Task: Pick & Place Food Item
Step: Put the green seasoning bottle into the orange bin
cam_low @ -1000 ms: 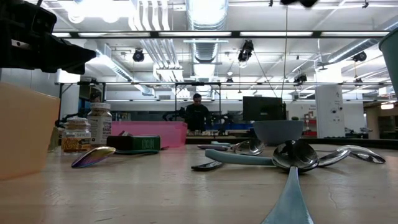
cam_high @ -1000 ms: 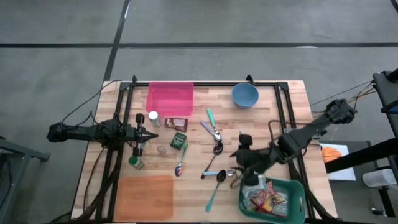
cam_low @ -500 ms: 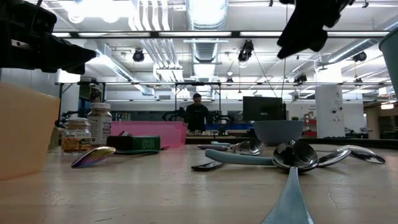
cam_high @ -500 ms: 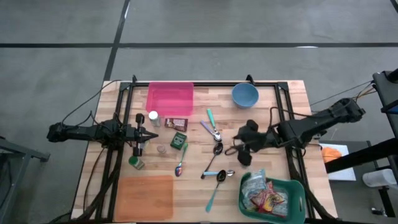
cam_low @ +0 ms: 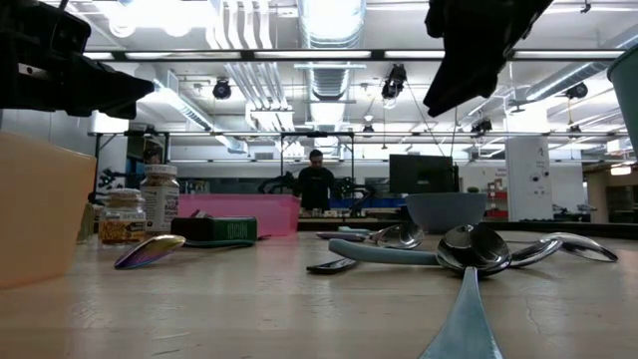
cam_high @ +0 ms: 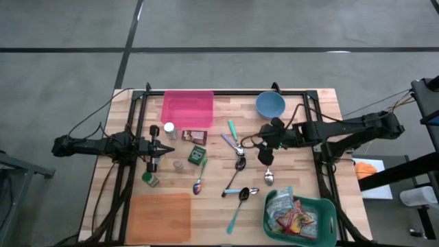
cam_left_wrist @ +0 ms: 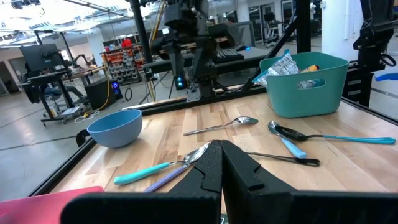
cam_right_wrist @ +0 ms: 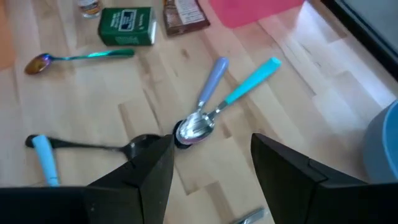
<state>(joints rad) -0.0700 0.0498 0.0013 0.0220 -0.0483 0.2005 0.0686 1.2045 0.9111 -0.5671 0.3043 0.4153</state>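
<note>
A second ago our right tool hung at the edge of the teal basket. It has since swung away across the table and now sits above the middle. There it is near the blue bowl and just beside the crossed pair of spoons. In the low view it has come further into sight as a dark shape at the top, where before there was only a sliver.

Its fingers stand apart, and we see only bare wood and cutlery between them, so it is released and carries nothing.

The food packets lie heaped in the basket at the table's near right corner. They are too jumbled for us to tell which way any one points.

A brown packet lies flat just below the pink tray, its long axis running across the table from left to right. The green box next to it sits slightly askew.

Nothing else on the table has shifted. Our left tool waits clenched over the left side, beside the small jars, exactly as it was.
</note>
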